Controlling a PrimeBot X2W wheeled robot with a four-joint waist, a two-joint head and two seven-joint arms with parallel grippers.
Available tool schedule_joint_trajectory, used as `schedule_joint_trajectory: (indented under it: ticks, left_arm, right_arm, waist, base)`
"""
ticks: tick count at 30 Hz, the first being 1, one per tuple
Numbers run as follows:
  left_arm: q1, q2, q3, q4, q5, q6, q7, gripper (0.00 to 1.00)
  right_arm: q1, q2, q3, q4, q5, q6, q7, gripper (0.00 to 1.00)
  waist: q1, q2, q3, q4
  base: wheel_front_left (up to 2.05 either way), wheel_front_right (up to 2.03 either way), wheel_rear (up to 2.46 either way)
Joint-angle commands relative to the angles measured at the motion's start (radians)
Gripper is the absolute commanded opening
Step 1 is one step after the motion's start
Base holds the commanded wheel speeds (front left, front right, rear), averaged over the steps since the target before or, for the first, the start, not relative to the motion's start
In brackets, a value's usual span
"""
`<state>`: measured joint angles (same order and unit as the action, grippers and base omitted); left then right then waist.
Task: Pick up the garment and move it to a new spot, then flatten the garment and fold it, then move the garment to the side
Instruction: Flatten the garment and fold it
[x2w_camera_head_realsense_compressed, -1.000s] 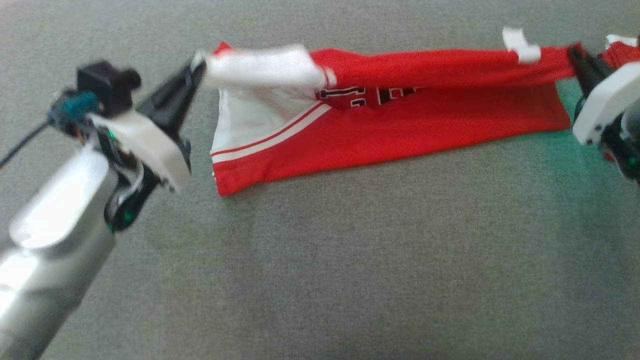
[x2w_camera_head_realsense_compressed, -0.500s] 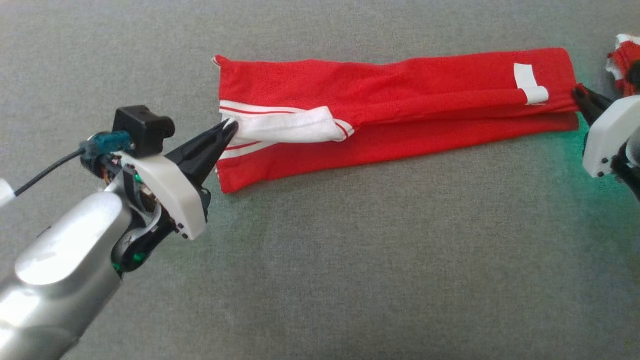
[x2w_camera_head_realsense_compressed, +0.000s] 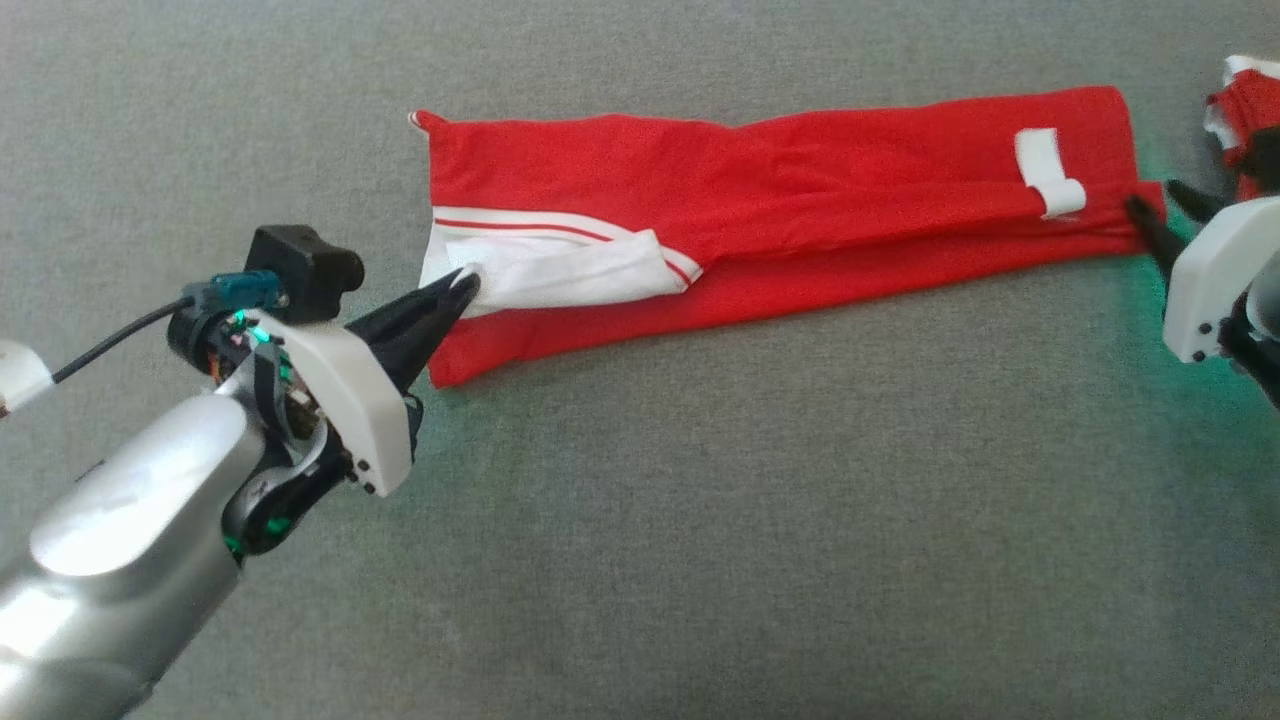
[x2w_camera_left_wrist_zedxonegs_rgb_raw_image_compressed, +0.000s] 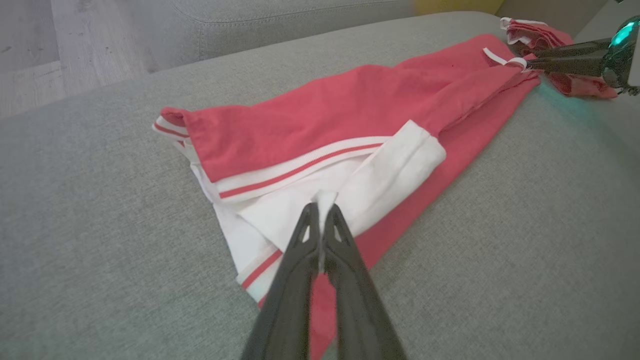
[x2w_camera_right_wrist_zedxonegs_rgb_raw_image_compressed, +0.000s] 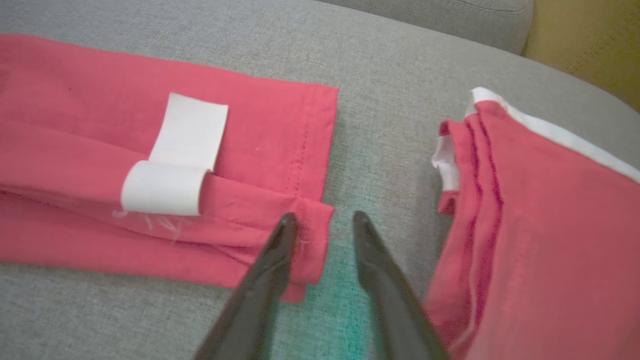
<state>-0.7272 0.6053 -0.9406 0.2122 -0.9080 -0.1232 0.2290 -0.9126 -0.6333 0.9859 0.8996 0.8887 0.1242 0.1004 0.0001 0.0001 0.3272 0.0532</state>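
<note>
Your garment (x2w_camera_head_realsense_compressed: 800, 190) lies on the grey sofa cushion (x2w_camera_head_realsense_compressed: 700, 520), folded lengthwise into a long red band. In the head view it runs from the upper middle of the frame out to the upper right. Its left end shows a white panel with red stripes and a white sleeve (x2w_camera_head_realsense_compressed: 570, 270) folded over on top.

Your left fingers (x2w_camera_head_realsense_compressed: 462, 285) come in from the lower left of the head view, closed tight on the near edge of that white sleeve. In the left wrist view a small tab of white cloth pokes up between their tips.

Your right fingers (x2w_camera_head_realsense_compressed: 1150, 200) are at the right edge of the head view, at the garment's far end. They stand apart, with nothing gripped between them. In the right wrist view, the finger on the left of the frame rests its tip on the folded red corner. The other finger sits over bare cushion, just clear of the cloth. A green glow tints the cushion between them.

A white label (x2w_camera_head_realsense_compressed: 1048, 172) is doubled over the fold line near that end, just left of your right fingers.

A second red garment (x2w_camera_head_realsense_compressed: 1240, 110) with white trim lies bunched in the upper right corner of the head view. A strip of bare cushion separates it from the one you are folding.
</note>
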Motion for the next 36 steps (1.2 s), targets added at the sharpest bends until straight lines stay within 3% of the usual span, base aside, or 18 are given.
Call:
schedule_joint_trajectory:
  ticks: [1, 5, 11, 17, 23, 28, 36]
  left_arm:
    - [-0.023, 0.049, 0.045, -0.023, -0.002, 0.007, -0.007, 1.00]
    - [-0.028, 0.049, 0.072, -0.011, 0.006, 0.035, -0.053, 1.00]
    - [-0.025, 0.021, 0.159, 0.021, 0.023, 0.134, -0.218, 1.00]
    - [0.017, -0.035, 0.267, 0.037, 0.029, 0.225, -0.447, 1.00]
    - [0.104, -0.107, 0.412, -0.018, 0.065, 0.273, -0.490, 1.00]
    - [0.264, -0.211, 0.566, -0.101, 0.201, 0.256, -0.490, 1.00]
    - [0.459, -0.382, 0.704, -0.076, 0.364, 0.147, -0.491, 1.00]
  right_arm:
    - [-0.009, -0.021, 0.004, 0.001, 0.009, 0.007, -0.005, 1.00]
    - [-0.028, -0.021, 0.002, 0.008, 0.031, 0.007, -0.021, 1.00]
    - [-0.062, -0.018, -0.015, 0.018, 0.055, 0.007, -0.062, 1.00]
    - [-0.091, 0.022, -0.068, -0.002, 0.074, 0.007, -0.189, 1.00]
    - [-0.086, 0.091, -0.157, -0.013, 0.088, 0.007, -0.333, 1.00]
    - [-0.025, 0.168, -0.304, -0.076, 0.034, 0.007, -0.361, 1.00]
    - [0.293, 0.364, -0.630, -0.245, -0.238, 0.007, -0.362, 1.00]
  waist:
    - [-0.0001, -0.0001, -0.011, -0.006]
    - [-0.0001, -0.0001, -0.036, -0.019]
    - [-0.0001, -0.0001, -0.090, -0.040]
    - [-0.0001, -0.0001, -0.141, -0.056]
    - [-0.0001, -0.0001, -0.171, -0.059]
    - [-0.0001, -0.0001, -0.184, -0.057]
    - [-0.0001, -0.0001, -0.204, -0.048]
  base:
    - [0.00, 0.00, 0.00]
    - [0.00, 0.00, 0.00]
    - [0.00, 0.00, 0.00]
    - [0.00, 0.00, 0.00]
    - [0.00, 0.00, 0.00]
    - [0.00, 0.00, 0.00]
    - [0.00, 0.00, 0.00]
